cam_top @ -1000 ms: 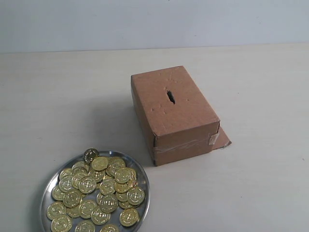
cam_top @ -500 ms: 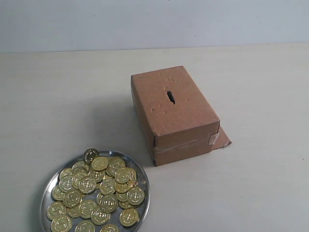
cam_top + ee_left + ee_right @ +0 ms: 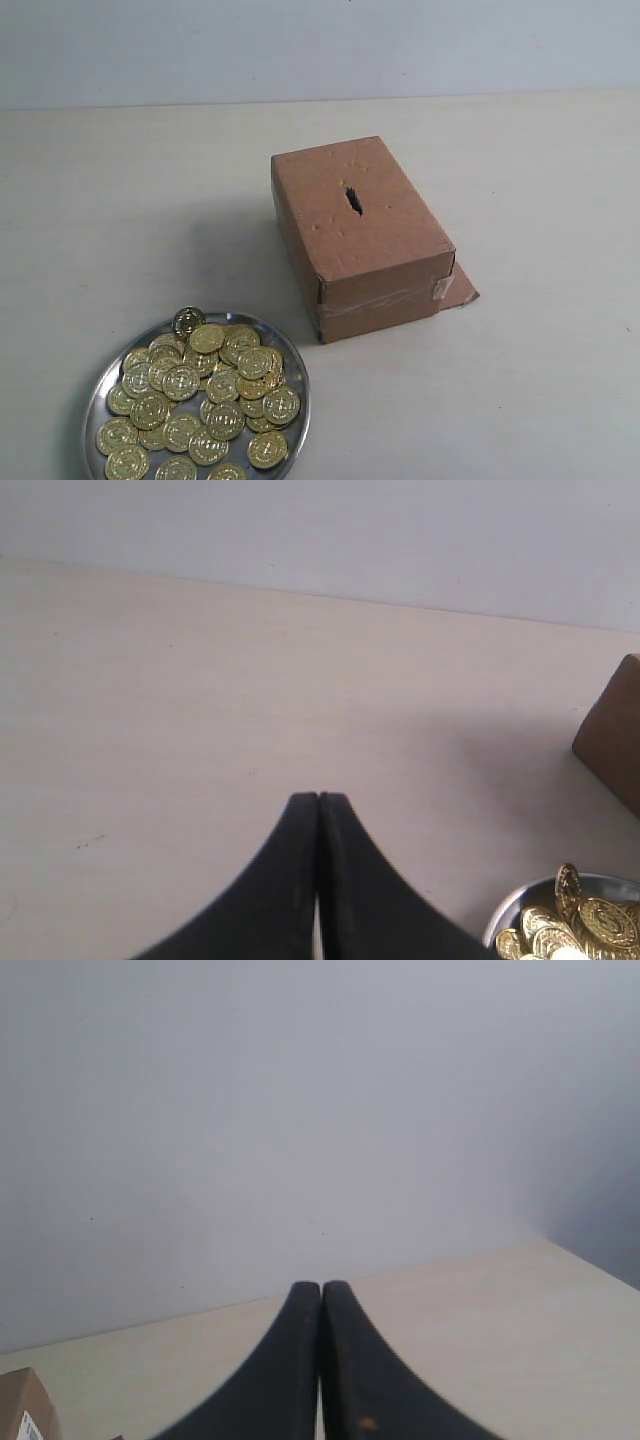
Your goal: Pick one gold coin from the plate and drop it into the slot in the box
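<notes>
The round silver plate (image 3: 292,362) sits at the front left of the table, heaped with gold coins (image 3: 205,390). Behind it to the right stands the brown cardboard box (image 3: 375,250), its dark ragged slot (image 3: 353,199) in the top face. Neither arm shows in the exterior view. In the left wrist view my left gripper (image 3: 318,798) is shut with nothing in it, above bare table, with the plate's rim (image 3: 503,916), some coins (image 3: 590,925) and a box corner (image 3: 612,742) off to one side. My right gripper (image 3: 321,1286) is shut and empty, pointing at the wall.
A loose cardboard flap (image 3: 462,288) lies at the box's right base. Clear tape (image 3: 375,303) runs across the box's near end. A grey wall (image 3: 320,45) backs the pale table. A brown corner (image 3: 25,1405) shows in the right wrist view.
</notes>
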Tool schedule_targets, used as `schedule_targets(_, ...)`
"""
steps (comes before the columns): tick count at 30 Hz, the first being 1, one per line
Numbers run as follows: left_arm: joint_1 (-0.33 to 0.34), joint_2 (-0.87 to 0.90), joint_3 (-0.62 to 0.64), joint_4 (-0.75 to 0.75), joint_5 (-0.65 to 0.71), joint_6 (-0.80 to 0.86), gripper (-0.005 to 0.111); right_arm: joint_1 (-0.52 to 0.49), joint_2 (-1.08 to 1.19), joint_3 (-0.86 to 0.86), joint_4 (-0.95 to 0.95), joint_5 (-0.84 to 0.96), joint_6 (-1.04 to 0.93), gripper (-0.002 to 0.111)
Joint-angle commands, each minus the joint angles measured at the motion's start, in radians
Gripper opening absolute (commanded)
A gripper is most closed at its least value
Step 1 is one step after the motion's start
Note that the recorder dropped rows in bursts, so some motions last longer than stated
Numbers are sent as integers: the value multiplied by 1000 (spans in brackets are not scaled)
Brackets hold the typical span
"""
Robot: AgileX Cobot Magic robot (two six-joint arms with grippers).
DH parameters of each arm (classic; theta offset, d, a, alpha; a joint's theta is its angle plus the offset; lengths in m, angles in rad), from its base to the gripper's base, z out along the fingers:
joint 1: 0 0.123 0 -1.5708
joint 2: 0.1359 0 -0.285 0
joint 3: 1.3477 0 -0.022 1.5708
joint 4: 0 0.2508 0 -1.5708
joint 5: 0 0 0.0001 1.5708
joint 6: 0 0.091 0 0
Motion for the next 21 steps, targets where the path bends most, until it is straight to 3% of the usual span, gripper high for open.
schedule_targets(1,1,-6,-1,5,2,0,0,-6,-6,5,-3,5,-7,0)
schedule_targets(17,1,-6,-1,5,2,0,0,-8,-6,5,-11,-14,-23,0)
schedule_targets(21,1,-6,-1,5,2,0,0,-60,-6,5,-9,-14,-23,0)
